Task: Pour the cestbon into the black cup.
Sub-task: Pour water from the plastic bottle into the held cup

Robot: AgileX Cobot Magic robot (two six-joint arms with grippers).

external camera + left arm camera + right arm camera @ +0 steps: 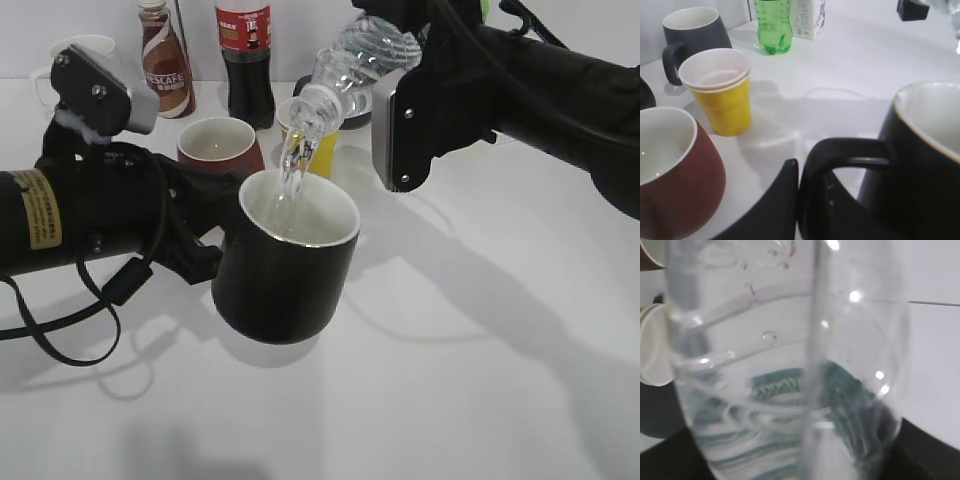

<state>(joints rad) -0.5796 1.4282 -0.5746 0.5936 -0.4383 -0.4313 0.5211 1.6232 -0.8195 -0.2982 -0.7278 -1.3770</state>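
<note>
On the left, the left tool [805, 200] grips the handle of the black cup [285, 260], holding it well above the worktop [480, 350]. To the right, the right tool [400, 120] is closed around the cestbon [355, 60], tipped neck-down over the cup. Water streams from its mouth into the white interior, so pouring is underway; the bottle looks partly drained, and emptying remains. Behind the cup, the red mug [220, 145] and yellow paper cup [722, 92] crowd close, while the worktop's right side lies open.
</note>
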